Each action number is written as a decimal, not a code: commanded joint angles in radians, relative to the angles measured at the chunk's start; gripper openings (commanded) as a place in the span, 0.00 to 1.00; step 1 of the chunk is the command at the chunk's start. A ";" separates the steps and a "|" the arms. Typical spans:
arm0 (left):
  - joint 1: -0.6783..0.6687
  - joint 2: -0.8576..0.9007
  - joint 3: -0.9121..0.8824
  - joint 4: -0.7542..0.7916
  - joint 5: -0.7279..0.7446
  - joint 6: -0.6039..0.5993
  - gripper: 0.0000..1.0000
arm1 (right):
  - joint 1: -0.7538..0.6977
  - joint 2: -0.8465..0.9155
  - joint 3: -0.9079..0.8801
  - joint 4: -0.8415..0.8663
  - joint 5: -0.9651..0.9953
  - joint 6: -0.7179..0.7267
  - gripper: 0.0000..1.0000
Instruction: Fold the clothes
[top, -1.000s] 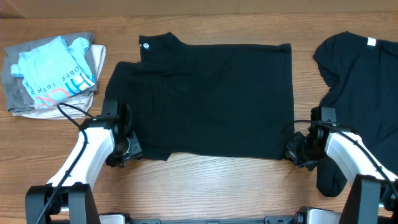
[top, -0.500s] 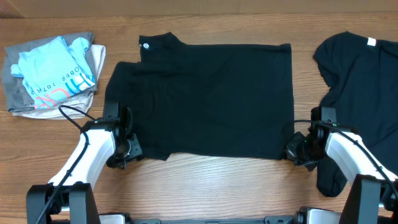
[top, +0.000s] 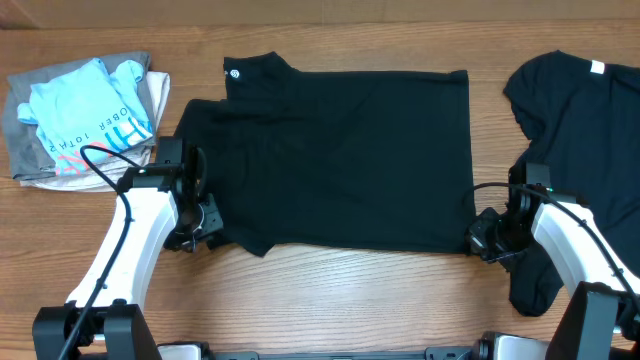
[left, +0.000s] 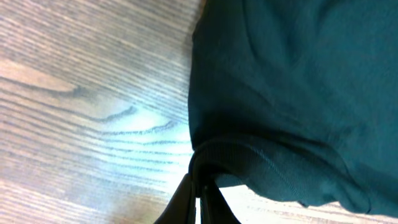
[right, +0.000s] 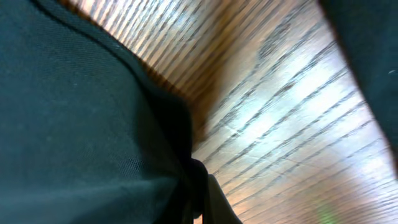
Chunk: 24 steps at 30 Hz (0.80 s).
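A black T-shirt (top: 340, 160) lies spread flat in the middle of the table. My left gripper (top: 208, 226) is shut on its near left corner; the left wrist view shows the fingers (left: 200, 186) pinched on the hem of the shirt (left: 280, 93). My right gripper (top: 478, 240) is shut on the near right corner; the right wrist view shows the fingers (right: 202, 186) closed on the edge of the dark cloth (right: 81, 124). Both corners sit a little above the wood.
A folded stack with a light blue shirt (top: 85, 120) on top lies at the far left. Another black garment (top: 580, 130) lies crumpled at the right edge, beside my right arm. Bare wood runs along the front.
Both grippers have moved up a little, carrying the shirt's near corners; the left one moved more, and the near left corner has lifted and shifted inward.
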 joint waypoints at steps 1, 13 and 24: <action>-0.002 0.005 0.025 -0.019 -0.005 0.027 0.04 | -0.010 0.003 0.024 0.001 0.047 0.003 0.04; -0.002 0.004 0.183 -0.241 -0.051 0.048 0.04 | -0.010 0.003 0.130 -0.103 0.091 0.003 0.04; -0.002 0.004 0.200 -0.290 -0.069 0.044 0.04 | -0.009 0.003 0.180 -0.148 0.102 -0.021 0.04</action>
